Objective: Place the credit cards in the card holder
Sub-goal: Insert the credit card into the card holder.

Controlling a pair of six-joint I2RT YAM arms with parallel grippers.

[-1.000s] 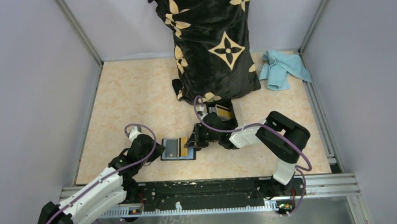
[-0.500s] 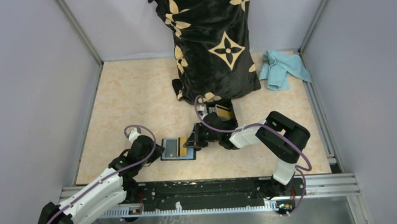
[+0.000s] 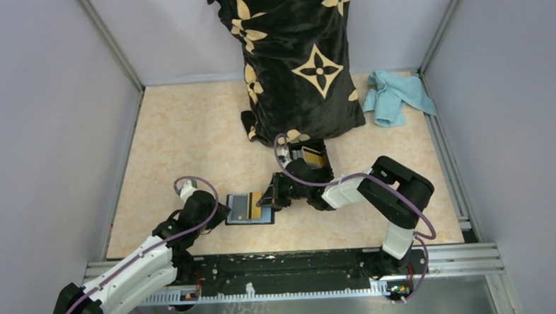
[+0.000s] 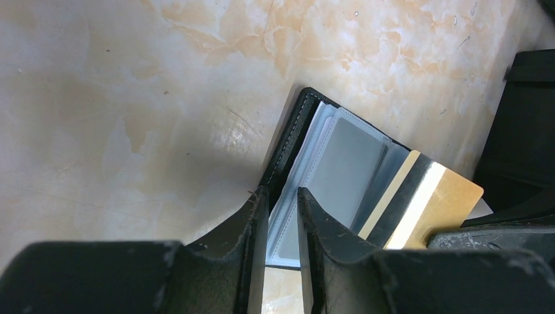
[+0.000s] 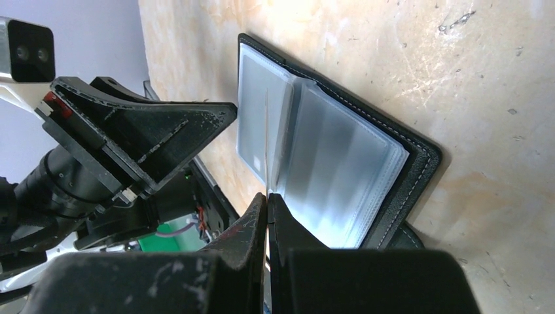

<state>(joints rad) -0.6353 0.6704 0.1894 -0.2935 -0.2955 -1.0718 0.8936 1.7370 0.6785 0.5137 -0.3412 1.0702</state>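
Card holder (image 3: 240,209) open, lies 9 o'clock from right gripper (image 3: 267,198), clamped on gold card (image 4: 445,196); left gripper (image 4: 281,199) pinches holder's edge.

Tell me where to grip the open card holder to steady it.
Pinch the stitched left cover edge of the card holder, coming from the left: it lies open and flat, and the right gripper with the gold credit card occupies the other side.
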